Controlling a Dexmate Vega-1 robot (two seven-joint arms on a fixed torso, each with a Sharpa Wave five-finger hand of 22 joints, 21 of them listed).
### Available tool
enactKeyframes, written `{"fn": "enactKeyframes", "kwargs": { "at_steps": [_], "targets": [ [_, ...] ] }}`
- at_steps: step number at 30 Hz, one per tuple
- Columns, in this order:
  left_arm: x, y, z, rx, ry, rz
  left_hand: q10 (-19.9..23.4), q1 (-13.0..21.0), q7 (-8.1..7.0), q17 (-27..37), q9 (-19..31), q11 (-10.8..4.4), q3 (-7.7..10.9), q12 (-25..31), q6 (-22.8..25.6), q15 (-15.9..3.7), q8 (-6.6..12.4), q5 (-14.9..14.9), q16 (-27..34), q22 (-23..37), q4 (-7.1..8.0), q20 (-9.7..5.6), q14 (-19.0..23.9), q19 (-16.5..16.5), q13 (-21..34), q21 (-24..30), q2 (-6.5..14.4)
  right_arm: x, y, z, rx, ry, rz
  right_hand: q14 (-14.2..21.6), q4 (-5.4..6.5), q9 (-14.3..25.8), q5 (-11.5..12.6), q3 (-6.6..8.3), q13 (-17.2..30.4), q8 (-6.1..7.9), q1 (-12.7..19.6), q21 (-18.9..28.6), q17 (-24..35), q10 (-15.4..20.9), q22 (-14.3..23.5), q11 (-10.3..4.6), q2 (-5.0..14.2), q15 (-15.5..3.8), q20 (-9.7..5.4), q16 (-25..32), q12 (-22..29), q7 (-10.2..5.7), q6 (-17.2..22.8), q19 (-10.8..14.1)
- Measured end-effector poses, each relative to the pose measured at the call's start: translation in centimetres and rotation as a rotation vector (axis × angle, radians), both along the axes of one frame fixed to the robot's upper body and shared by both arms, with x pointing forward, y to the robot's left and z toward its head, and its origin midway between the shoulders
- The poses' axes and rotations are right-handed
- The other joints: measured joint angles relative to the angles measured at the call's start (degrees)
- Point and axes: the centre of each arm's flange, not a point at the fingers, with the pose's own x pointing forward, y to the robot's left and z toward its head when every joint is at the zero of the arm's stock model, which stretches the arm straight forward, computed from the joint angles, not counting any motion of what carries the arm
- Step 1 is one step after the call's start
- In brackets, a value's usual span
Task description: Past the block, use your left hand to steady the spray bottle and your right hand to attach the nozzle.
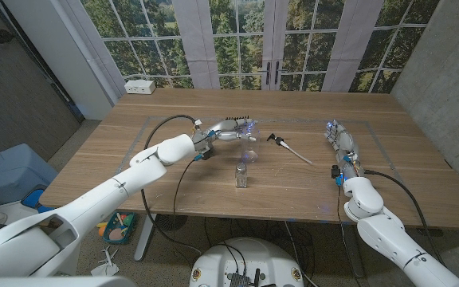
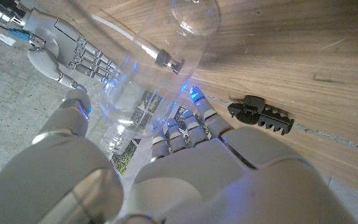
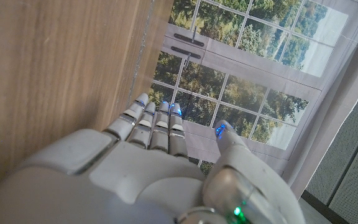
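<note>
The clear spray bottle [image 1: 241,170] stands upright near the table's middle, without its top. In the left wrist view the bottle [image 2: 157,68] rises between my thumb and fingers. My left hand [image 1: 231,134] is open around the bottle, fingers spread toward the right, holding nothing. The black nozzle [image 1: 276,141] lies on the wood to the bottle's right, its white tube [image 1: 300,155] trailing toward my right hand [image 1: 341,143]. That hand stays at the table's right with fingers straight and nothing in it; its fingers [image 3: 157,124] point along the wood.
A small black ribbed piece [image 2: 261,114] lies on the table [image 1: 174,183] near my left hand's fingertips. A white box [image 1: 140,86] sits at the far left corner. Windows stand behind the table.
</note>
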Motion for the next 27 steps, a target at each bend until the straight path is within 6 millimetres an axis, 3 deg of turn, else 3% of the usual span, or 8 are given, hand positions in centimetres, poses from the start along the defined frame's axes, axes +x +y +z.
{"fn": "enactKeyframes", "kwargs": {
  "at_steps": [10,15,19,23,27],
  "targets": [
    [0.1,-0.2,-0.8,-0.02,0.016,0.026,7.8,8.4,1.92,0.0,0.0,-0.5,-0.43,1.0,4.2,-0.15,1.5,-0.3,0.9,0.3,0.38,1.28,7.5,4.1,0.3,-0.5,0.8,0.0,0.0,0.0,-0.001,0.002,-0.001,0.0,-0.19,0.0,0.0,-0.19,0.0,0.0,0.0,0.0,0.0,0.0,0.0,0.0,0.0,0.0,0.0,0.0,0.0,0.0,0.0,0.0],
    [0.2,-0.2,-1.3,-0.045,0.021,0.042,13.3,11.5,2.8,0.0,0.3,-1.5,-1.27,1.8,9.7,-0.22,3.47,-0.7,0.9,0.4,0.8,2.09,11.3,5.5,0.3,-1.4,2.3,0.0,0.0,0.0,-0.009,0.008,-0.002,0.0,-0.39,0.0,0.0,-0.08,0.0,0.0,0.0,0.0,0.0,0.0,0.0,0.0,0.0,0.0,0.02,0.0,0.0,0.0,0.0,0.0],
    [0.3,-0.2,-1.6,-0.069,0.025,0.047,20.0,13.8,3.7,0.3,0.5,-1.45,-2.0,2.9,15.4,-0.36,5.05,-0.9,1.5,0.7,0.89,2.92,14.9,6.4,0.6,-1.8,4.0,0.0,0.0,0.1,-0.019,0.016,-0.011,0.0,-1.86,0.0,0.1,0.24,0.0,0.0,0.3,0.0,-0.2,0.2,0.0,-0.21,0.31,0.0,1.73,0.0,0.0,-0.21,0.2,0.1],
    [0.5,-0.1,-2.0,-0.104,0.026,0.059,25.8,13.9,3.5,0.6,0.8,-0.62,-2.15,3.8,15.9,-0.57,7.51,-1.0,2.1,0.8,0.86,3.2,18.1,7.2,1.0,-1.8,4.0,0.0,0.3,0.4,-0.039,0.024,-0.021,0.5,-3.44,0.0,0.2,0.54,0.0,0.0,1.7,0.0,-0.3,0.4,0.0,-0.41,0.0,0.07,2.91,0.3,0.0,-0.44,0.4,0.6],
    [0.7,-0.1,-2.4,-0.13,0.029,0.067,28.3,13.8,3.48,0.6,1.2,0.43,-2.23,4.7,17.6,-0.59,9.03,-0.8,2.3,1.1,0.8,3.47,19.8,7.8,1.4,-1.8,4.1,0.0,0.4,0.5,-0.062,0.044,-0.037,1.5,-4.29,0.2,0.7,0.68,0.0,0.0,2.4,0.0,-0.3,0.9,0.0,-0.51,-0.74,-0.3,3.56,0.7,0.0,-0.73,0.7,0.8]
  ]
}}
